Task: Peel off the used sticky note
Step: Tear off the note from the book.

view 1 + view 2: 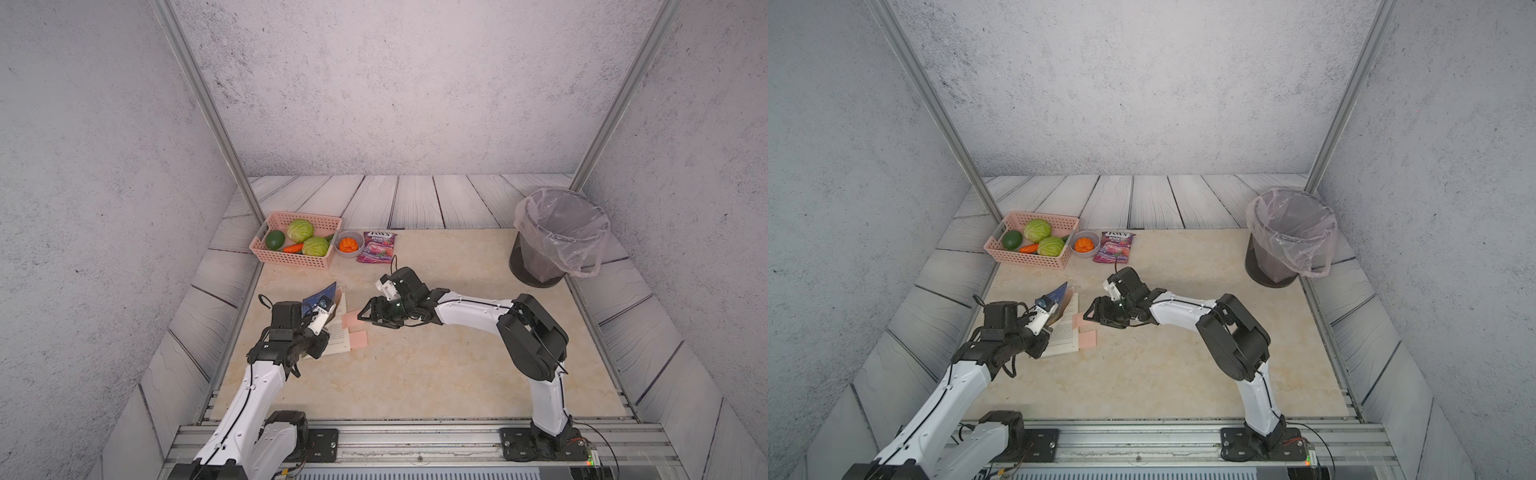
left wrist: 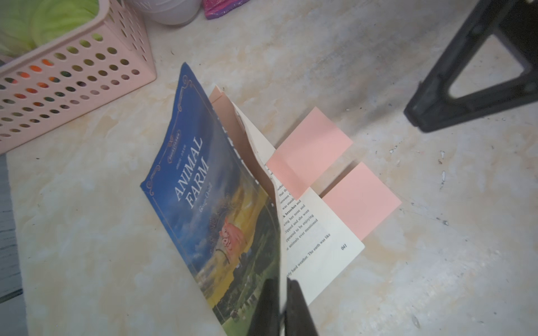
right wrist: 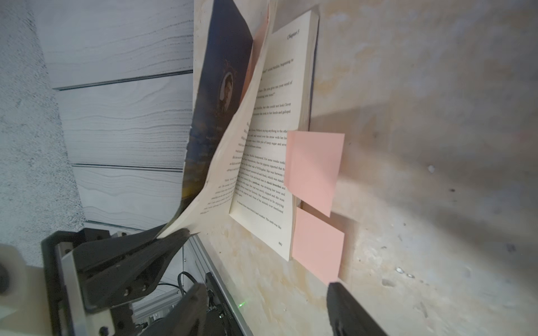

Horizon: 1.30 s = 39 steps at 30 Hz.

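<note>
Left gripper [image 2: 281, 283] pinches the book's [image 2: 203, 189] lifted pages; right gripper [image 3: 265, 286], spread wide, hovers beside the book's two sticky notes [image 2: 311, 148].

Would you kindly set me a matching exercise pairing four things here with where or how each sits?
1. blue paperback book
2. pink square sticky notes
3. pink perforated plastic basket
4. purple sweets packet

A. holds toy vegetables
B. jutting past the open page's edge
C. cover held up by the left jaws
D. lies beside the small grey bowl

Pairs: 1-C; 2-B; 3-A; 4-D
</note>
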Tool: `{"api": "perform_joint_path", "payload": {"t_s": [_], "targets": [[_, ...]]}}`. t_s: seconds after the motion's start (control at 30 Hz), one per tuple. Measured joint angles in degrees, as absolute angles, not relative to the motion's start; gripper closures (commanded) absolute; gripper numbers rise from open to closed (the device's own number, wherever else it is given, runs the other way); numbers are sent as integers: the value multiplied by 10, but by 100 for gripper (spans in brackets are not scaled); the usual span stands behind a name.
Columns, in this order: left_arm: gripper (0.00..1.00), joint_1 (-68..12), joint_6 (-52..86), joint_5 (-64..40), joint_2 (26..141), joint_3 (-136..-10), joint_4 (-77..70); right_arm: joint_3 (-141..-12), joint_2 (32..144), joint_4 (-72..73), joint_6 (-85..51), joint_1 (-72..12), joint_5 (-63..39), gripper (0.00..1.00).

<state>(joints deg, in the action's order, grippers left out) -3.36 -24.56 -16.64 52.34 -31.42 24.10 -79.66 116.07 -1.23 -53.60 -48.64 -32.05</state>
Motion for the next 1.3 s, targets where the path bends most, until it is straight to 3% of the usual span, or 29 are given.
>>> {"api": "perform_joint_path", "payload": {"t_s": [0.83, 1.07, 1.3], "targets": [[100, -32, -290, -227, 509, -314, 281, -927, 1277, -134, -439, -488, -268, 34], [100, -32, -296, -235, 509, -314, 285, -919, 1282, -104, -448, -487, -290, 40], [100, -32, -298, -238, 509, -314, 288, -912, 1282, -88, -455, -486, -298, 57]]}}
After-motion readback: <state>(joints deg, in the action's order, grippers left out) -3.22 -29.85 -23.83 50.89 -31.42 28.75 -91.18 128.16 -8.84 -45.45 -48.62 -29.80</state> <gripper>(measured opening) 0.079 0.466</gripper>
